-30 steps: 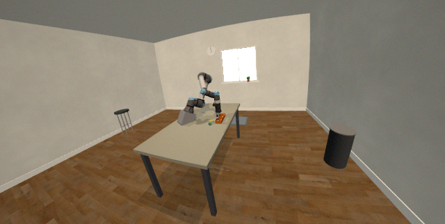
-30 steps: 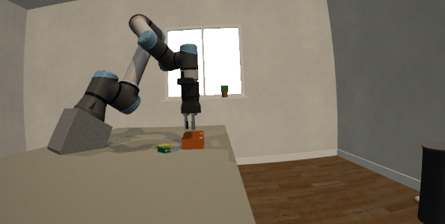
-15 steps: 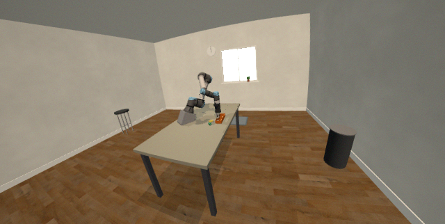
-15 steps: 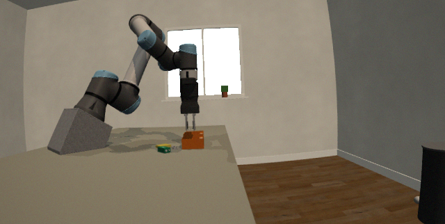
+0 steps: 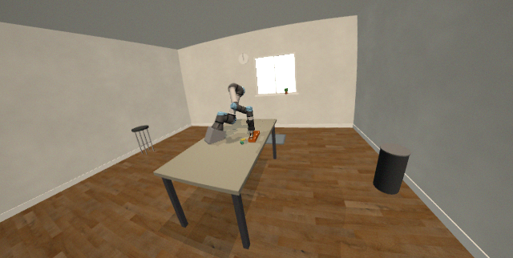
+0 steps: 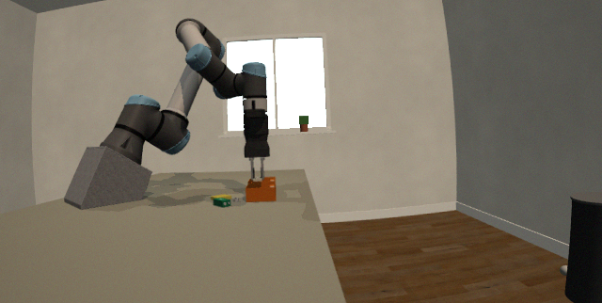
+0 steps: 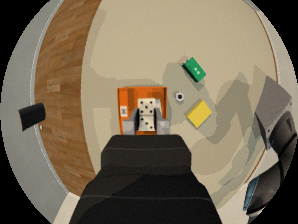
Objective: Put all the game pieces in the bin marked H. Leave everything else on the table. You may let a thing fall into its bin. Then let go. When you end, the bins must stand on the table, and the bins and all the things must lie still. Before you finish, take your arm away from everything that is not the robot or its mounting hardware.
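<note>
The orange bin stands near the table's right edge; it also shows in the exterior view and the top view. I cannot read its letter. My gripper points straight down just above the bin's open top, and it also shows in the exterior view. It is shut on a white domino with black dots, held over the inside of the bin.
On the table beside the bin lie a green flat piece, a yellow square piece and a small white round thing. The arm's grey base block stands at the left. The table edge runs close past the bin.
</note>
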You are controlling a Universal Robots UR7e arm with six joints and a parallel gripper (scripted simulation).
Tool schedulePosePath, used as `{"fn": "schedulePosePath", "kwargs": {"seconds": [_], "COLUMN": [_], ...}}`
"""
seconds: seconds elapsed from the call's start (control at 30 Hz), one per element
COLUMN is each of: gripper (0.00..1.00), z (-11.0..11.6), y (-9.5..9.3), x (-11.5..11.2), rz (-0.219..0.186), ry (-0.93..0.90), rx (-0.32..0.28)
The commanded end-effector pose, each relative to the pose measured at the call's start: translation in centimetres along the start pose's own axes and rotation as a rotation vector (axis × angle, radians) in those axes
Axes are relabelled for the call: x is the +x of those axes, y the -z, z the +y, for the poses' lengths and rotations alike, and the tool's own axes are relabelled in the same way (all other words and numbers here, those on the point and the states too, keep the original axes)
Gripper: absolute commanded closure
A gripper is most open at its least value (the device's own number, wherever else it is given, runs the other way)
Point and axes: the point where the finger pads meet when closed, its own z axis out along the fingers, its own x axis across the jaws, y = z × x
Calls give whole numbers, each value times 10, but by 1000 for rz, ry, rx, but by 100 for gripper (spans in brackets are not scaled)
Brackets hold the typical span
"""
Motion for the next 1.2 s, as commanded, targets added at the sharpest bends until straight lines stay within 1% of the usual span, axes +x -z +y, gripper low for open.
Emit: {"fn": "schedulePosePath", "kwargs": {"seconds": [0.0,0.33,0.83,0.87,1.17], "gripper": [51,51,51,35,35], "z": [0,0,0,0,0], "y": [-5,-24,-24,-24,-24], "x": [0,0,-1,-1,-1], "rz": [-1,-1,-1,-1,-1], "ry": [0,0,0,0,0], "rx": [1,1,1,1,1]}}
